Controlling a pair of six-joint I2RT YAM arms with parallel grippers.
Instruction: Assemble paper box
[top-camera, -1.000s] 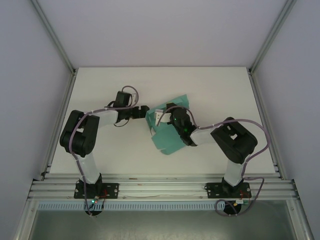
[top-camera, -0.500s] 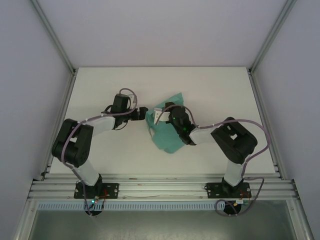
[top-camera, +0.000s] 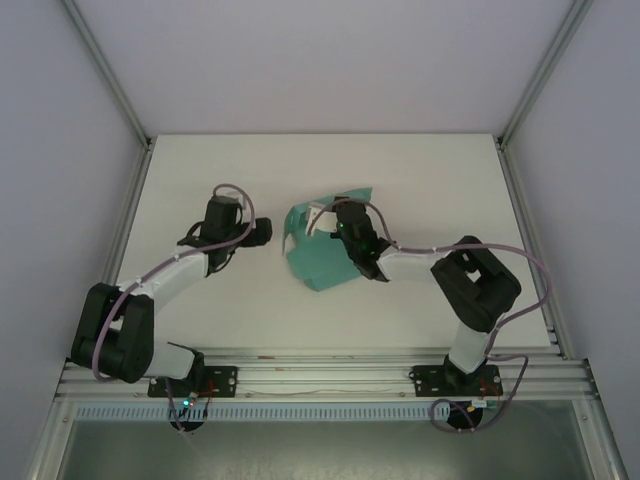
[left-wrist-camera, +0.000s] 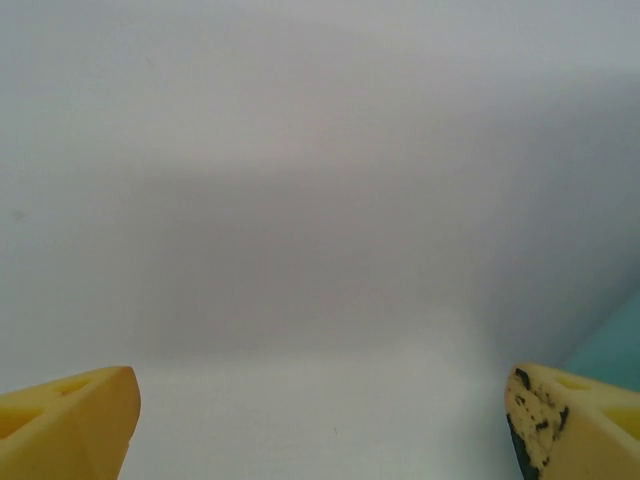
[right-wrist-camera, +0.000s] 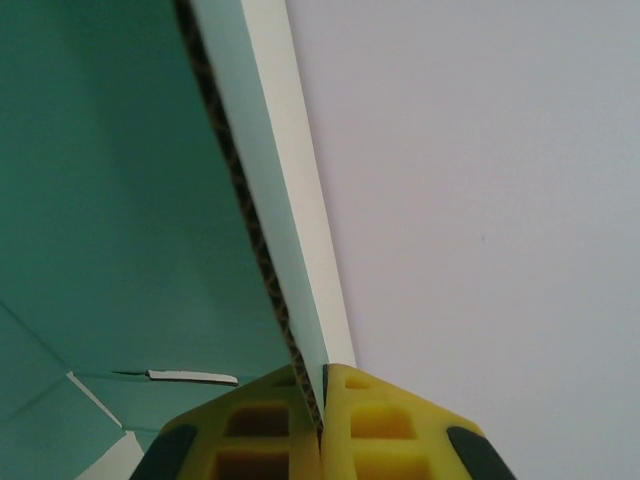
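The paper box (top-camera: 320, 255) is a teal-green die-cut card sheet, partly folded, lying mid-table. My right gripper (top-camera: 325, 222) is shut on one upright flap of it; in the right wrist view the yellow fingertips (right-wrist-camera: 322, 400) pinch the corrugated edge of the paper box (right-wrist-camera: 120, 200), whose teal face spreads to the left. My left gripper (top-camera: 268, 233) sits just left of the sheet, apart from it, and is open: its yellow fingertips (left-wrist-camera: 70, 420) stand far apart over bare table, with a sliver of the teal paper box (left-wrist-camera: 615, 340) at the right edge.
The white table (top-camera: 430, 170) is walled by pale panels and aluminium posts (top-camera: 105, 70). A metal rail (top-camera: 320, 375) runs along the near edge where both arm bases are bolted. Purple cables loop over both arms.
My left arm has drawn back leftwards and away from the sheet. My right gripper has dragged the card slightly left and toward the back, turning it.
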